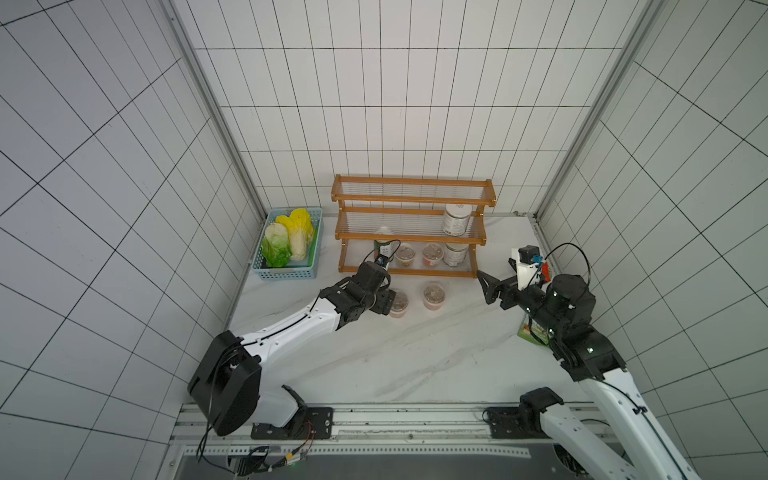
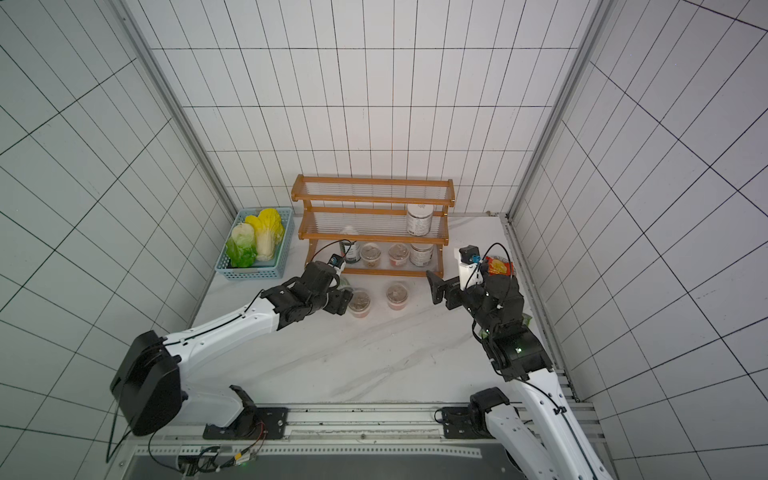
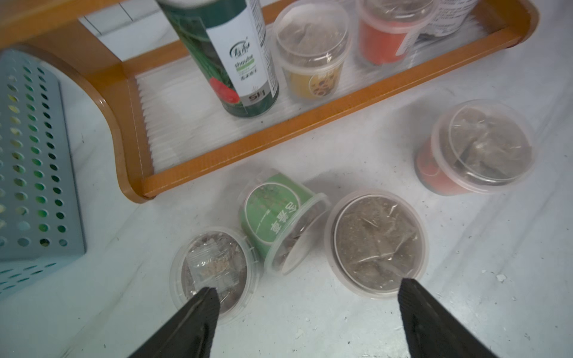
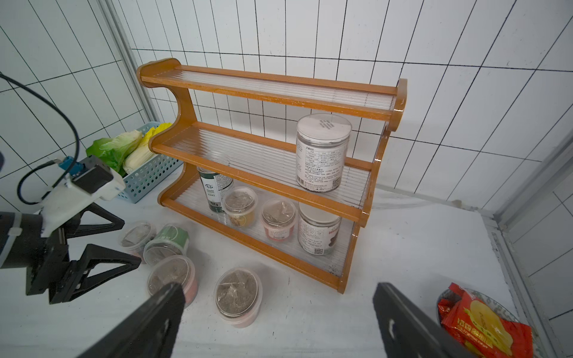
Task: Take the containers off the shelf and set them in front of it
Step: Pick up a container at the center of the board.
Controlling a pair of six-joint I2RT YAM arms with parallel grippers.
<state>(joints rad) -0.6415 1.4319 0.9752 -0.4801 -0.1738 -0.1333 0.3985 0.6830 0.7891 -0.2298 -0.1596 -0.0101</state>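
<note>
My left tool (image 3: 308, 286) and right tool (image 4: 279, 288) are wide, holding nothing. The yellow cup (image 3: 311, 55) on the shelf (image 3: 279, 136) looks light, thin, slippery; I'd pinch its sides near the top.

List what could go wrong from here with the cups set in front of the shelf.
1. The green cup lies tipped on its side; a nudge from the open left claw nearby could roll it or pop its lid.
2. The upright cup beside it sits right by a claw finger; pulling away could knock it over.
3. The tall jar on the shelf's middle tier could topple if the right claw grips it off-centre.
</note>
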